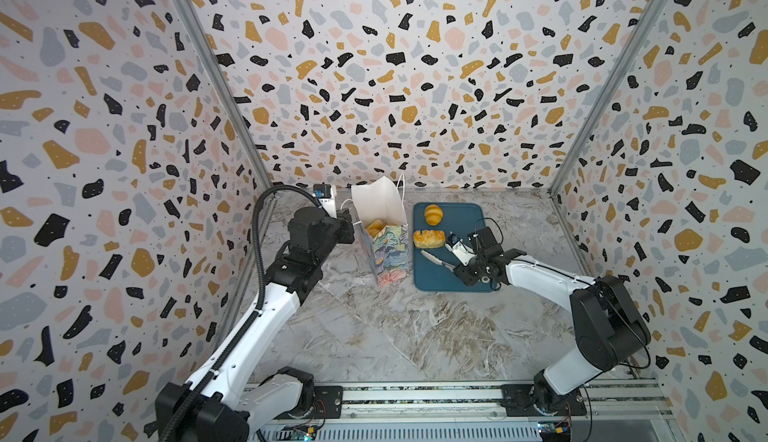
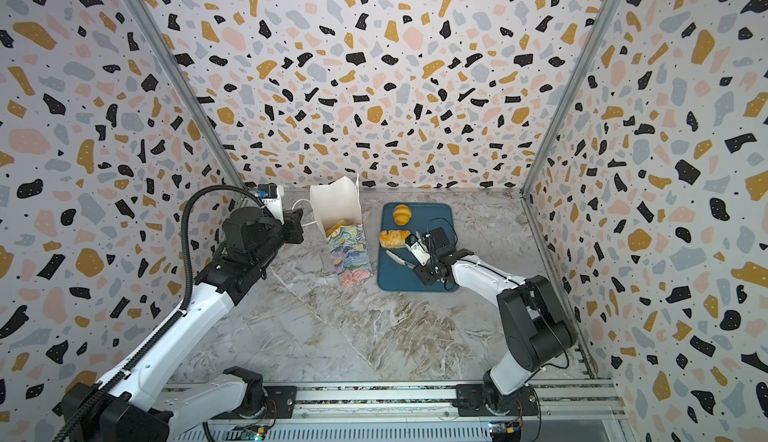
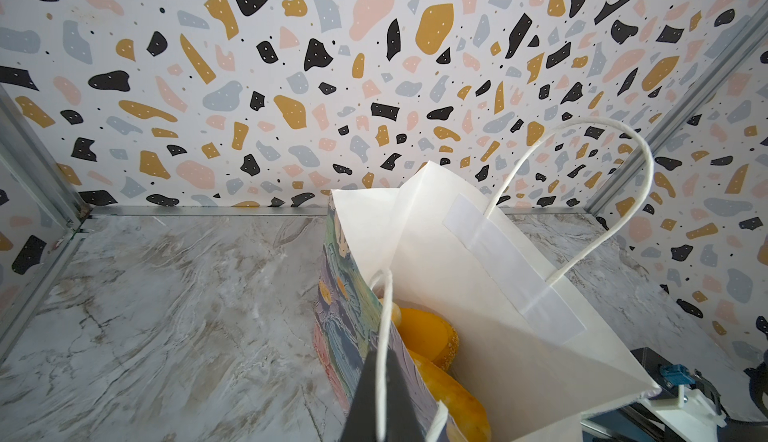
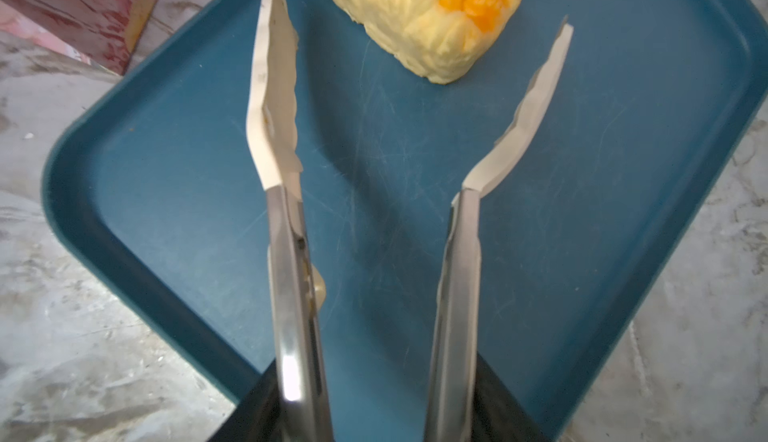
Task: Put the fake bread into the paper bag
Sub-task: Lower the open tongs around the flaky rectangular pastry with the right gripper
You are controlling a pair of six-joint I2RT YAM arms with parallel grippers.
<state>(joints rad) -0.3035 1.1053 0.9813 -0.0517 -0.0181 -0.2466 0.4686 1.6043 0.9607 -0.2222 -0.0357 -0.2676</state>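
The paper bag [image 1: 388, 253] stands upright left of the tray, its white inside facing up. Golden fake bread [image 3: 424, 332] lies inside it. My left gripper [image 3: 382, 402] is shut on the bag's near rim and its white cord handle [image 3: 384, 328]. On the dark-blue tray [image 1: 469, 220] remain a ridged roll [image 1: 433, 214] and a rectangular pastry [image 1: 429, 238]. My right gripper [image 4: 374, 419] is shut on metal tongs [image 4: 291, 253]. The tong arms stand spread over bare tray with nothing between them. The pastry [image 4: 419, 16] lies just beyond the tips.
Patterned walls close in the back and both sides of the marble table [image 1: 395, 336]. The bag [image 2: 349, 257] stands a narrow gap from the tray's [image 2: 436, 220] left edge. The tongs [image 2: 399, 258] point toward the bag. A metal rail [image 1: 415, 394] runs along the front.
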